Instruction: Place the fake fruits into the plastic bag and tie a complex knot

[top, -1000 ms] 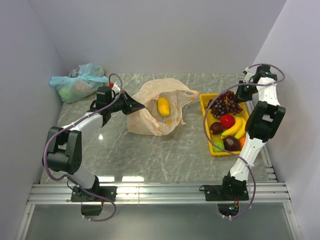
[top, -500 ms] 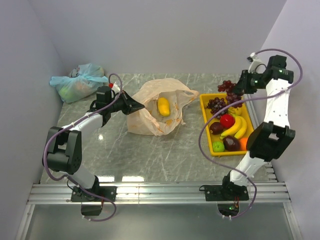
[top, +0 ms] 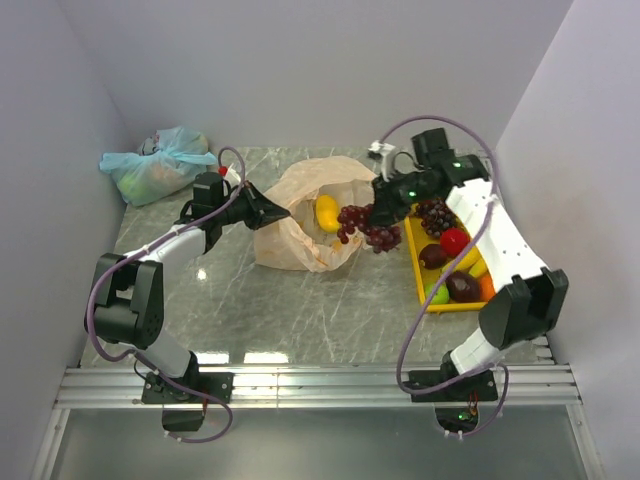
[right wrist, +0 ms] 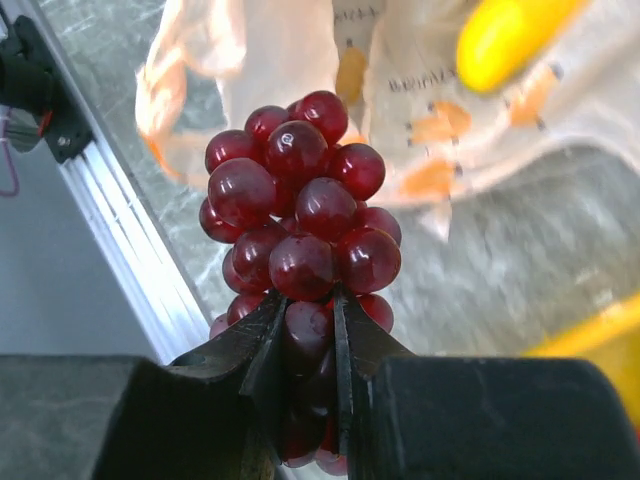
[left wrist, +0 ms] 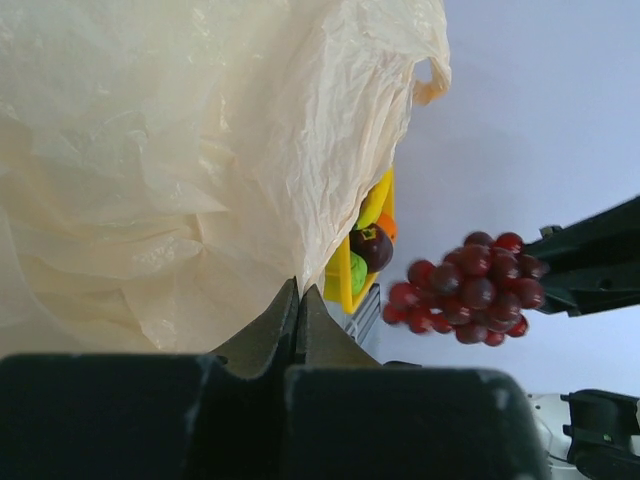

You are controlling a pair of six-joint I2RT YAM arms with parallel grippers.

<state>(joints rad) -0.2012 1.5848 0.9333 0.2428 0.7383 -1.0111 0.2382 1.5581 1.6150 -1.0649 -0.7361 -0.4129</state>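
The peach plastic bag (top: 300, 215) lies open mid-table with a yellow fruit (top: 327, 212) inside. My left gripper (top: 272, 211) is shut on the bag's left rim (left wrist: 290, 250) and holds it up. My right gripper (top: 382, 215) is shut on a bunch of purple grapes (top: 362, 226), held in the air beside the bag's right edge; the grapes fill the right wrist view (right wrist: 300, 240) and show in the left wrist view (left wrist: 470, 290). The yellow tray (top: 415, 262) at right holds more grapes (top: 434, 214), a red fruit (top: 455, 241), a banana (top: 470, 259), maroon fruits (top: 462, 287) and a green apple (top: 436, 293).
A tied pale blue-green bag (top: 158, 165) lies at the back left corner. Grey walls close in on the left, back and right. An aluminium rail (top: 320, 385) runs along the near edge by the arm bases.
My right arm has lifted the grape bunch from the tray and swung it left, from the back right corner to the bag's right side. The left gripper has not moved.
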